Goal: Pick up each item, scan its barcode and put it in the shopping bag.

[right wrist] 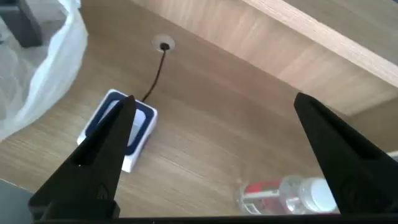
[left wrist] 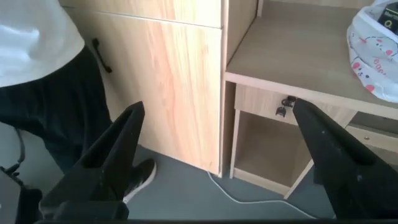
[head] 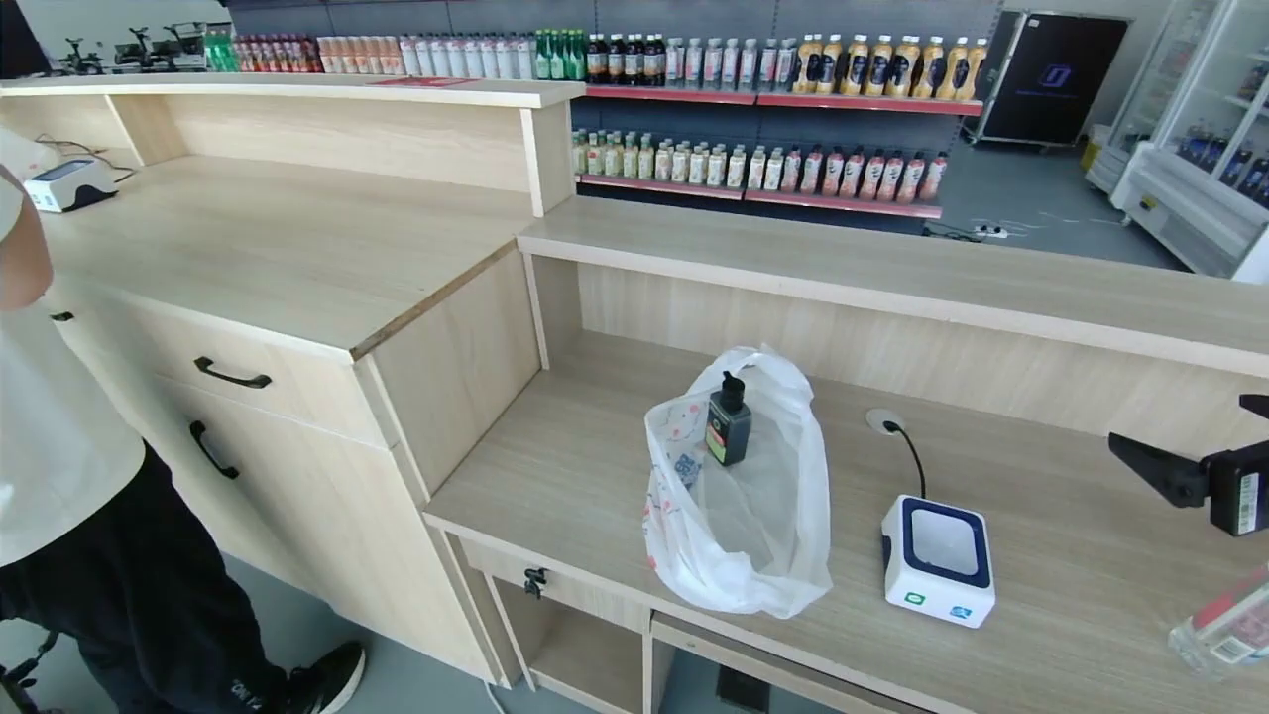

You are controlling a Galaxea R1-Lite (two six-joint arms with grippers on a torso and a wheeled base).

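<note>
Our left hand (left wrist: 216, 109) and right hand (right wrist: 214, 101) gape empty; the bottle (head: 1224, 627) under the right is partly cut off.

A light wooden surface (head: 1041, 516) is stretching beneath a raised ledge. Beside it, a taller wooden cabinet with black handles (head: 297, 446) is standing, with a small white device (head: 67, 184) sitting on top. Behind, red shelves of drink bottles (head: 763, 169) are lining the wall.
</note>
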